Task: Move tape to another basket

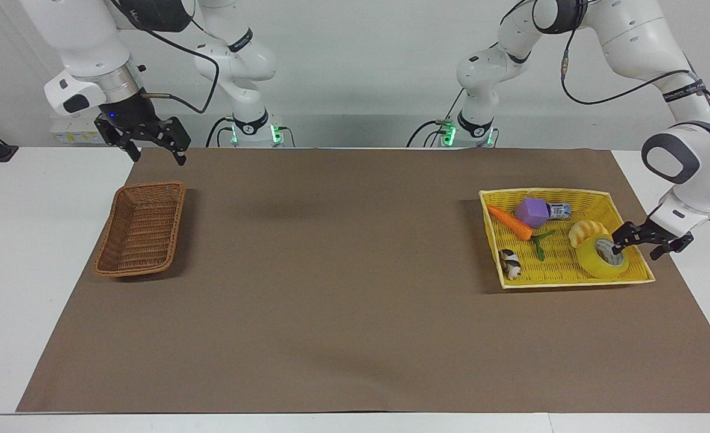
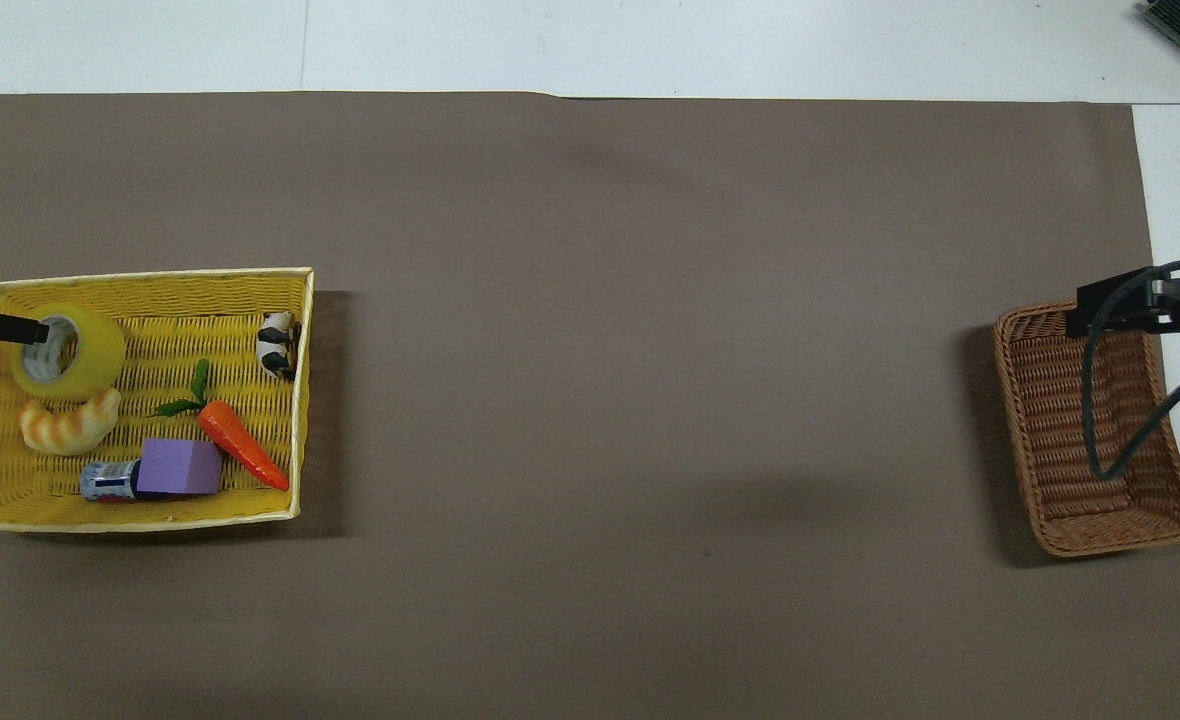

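Tape [image 1: 601,257] in yellow tray [image 1: 550,280], left tool [image 1: 635,241] open astride its rim, right tool [image 1: 155,151] open, empty.

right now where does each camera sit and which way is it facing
Facing view: high across the table, looking at both arms' bases; left gripper open at the yellow roll of tape.
Overhead view: above the robots' end, looking steeply down; only gripper tips show.
Shared: the tape and the brown woven wicker basket, ends mirrored.
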